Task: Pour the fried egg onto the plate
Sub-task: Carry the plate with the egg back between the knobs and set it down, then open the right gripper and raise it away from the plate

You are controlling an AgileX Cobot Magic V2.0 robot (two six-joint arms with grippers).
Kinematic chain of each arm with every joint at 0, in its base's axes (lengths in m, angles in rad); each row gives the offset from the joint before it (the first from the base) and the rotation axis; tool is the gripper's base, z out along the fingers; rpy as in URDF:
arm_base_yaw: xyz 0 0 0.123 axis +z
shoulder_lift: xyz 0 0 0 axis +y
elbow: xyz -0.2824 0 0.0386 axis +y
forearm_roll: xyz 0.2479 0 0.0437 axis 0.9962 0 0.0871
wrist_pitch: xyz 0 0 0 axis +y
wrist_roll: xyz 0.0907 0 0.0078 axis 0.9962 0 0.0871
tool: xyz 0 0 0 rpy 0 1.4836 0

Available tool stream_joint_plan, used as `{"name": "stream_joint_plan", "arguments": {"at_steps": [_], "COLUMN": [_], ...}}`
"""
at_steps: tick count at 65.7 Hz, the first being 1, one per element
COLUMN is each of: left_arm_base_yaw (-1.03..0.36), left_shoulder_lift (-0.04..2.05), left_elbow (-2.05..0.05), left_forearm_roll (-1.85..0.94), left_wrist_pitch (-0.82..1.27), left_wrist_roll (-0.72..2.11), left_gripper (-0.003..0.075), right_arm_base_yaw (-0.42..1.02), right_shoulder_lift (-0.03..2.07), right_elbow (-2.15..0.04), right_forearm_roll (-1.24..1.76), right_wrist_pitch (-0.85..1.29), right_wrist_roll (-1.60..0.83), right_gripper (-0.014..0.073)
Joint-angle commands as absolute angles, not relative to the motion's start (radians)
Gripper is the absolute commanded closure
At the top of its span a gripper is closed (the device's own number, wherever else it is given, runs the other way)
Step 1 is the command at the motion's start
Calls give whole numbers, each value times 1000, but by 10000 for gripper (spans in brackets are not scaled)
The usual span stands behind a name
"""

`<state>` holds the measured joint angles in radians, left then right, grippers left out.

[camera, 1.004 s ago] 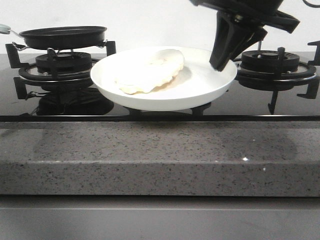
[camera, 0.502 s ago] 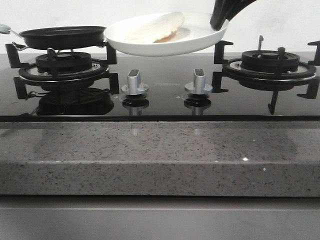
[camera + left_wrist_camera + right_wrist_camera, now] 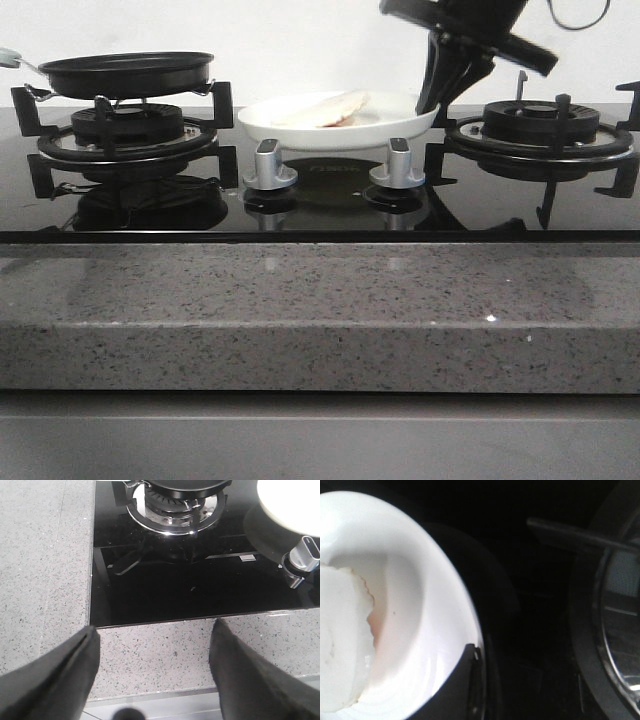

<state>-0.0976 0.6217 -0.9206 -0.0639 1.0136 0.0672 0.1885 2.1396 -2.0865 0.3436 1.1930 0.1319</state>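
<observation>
The white plate (image 3: 392, 122) sits low over the black glass hob, between the two burners and just behind the knobs. Whether it touches the glass I cannot tell. The fried egg (image 3: 327, 107) lies folded on the plate's left half, and its browned edge shows in the right wrist view (image 3: 342, 630). My right gripper (image 3: 430, 100) is shut on the plate's right rim (image 3: 435, 605), with one dark finger (image 3: 462, 690) lying over the rim. My left gripper (image 3: 156, 629) is open and empty over the granite counter edge, and the plate (image 3: 292, 500) is far from it.
The empty black frying pan (image 3: 125, 72) rests on the left burner. Two silver knobs (image 3: 268, 165) (image 3: 398, 162) stand in front of the plate. The right burner grate (image 3: 540, 125) is close beside my right gripper. A speckled granite counter (image 3: 320, 320) runs along the front.
The plate with the egg was close to the camera, rose and went back, and now has come down low behind the knobs, still in my right gripper.
</observation>
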Motion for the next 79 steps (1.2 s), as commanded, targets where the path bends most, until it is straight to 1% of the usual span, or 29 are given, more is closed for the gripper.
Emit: {"name": "stream_joint_plan", "arguments": {"at_steps": [1,7,11,17,20,24,27,30,45,54,61,65,71,79], "left_arm_base_yaw": [-106,-106,-106,-106,-106,-106,-106,-106,-106,-106,-106,-106,-106,-106], "left_shoulder_lift": [623,623,623,623,623,623,623,623,623,623,623,623,623,623], "left_elbow": [-943,-943,-943,-943,-943,-943,-943,-943,-943,-943,-943,-943,-943,-943], "left_forearm_roll": [-66,-66,-66,-66,-66,-66,-66,-66,-66,-66,-66,-66,-66,-66], "left_wrist_pitch": [941,941,941,941,941,941,941,941,941,941,941,941,941,941], "left_wrist_roll": [60,60,60,60,60,60,60,60,60,60,60,60,60,60], "left_gripper": [262,262,262,262,262,262,262,262,262,262,262,262,262,262], "right_arm_base_yaw": [183,183,183,183,183,182,182,182,182,206,230,245,257,257], "right_shoulder_lift": [2089,2092,2092,2092,2092,2092,2092,2091,2041,1956,1877,1811,1697,1492], "right_elbow": [-2125,-2125,-2125,-2125,-2125,-2125,-2125,-2127,-2148,-2147,-2113,-2056,-1922,-1668], "right_forearm_roll": [394,394,394,394,394,394,394,394,387,322,263,248,249,255], "right_wrist_pitch": [1156,1160,1161,1160,1158,1150,1141,1140,1206,1250,1241,1212,1110,953], "right_wrist_roll": [132,132,131,130,129,129,129,129,101,50,50,50,50,32], "right_gripper": [660,654,617,494,405,318,274,250,251,251,251,251,251,251]}}
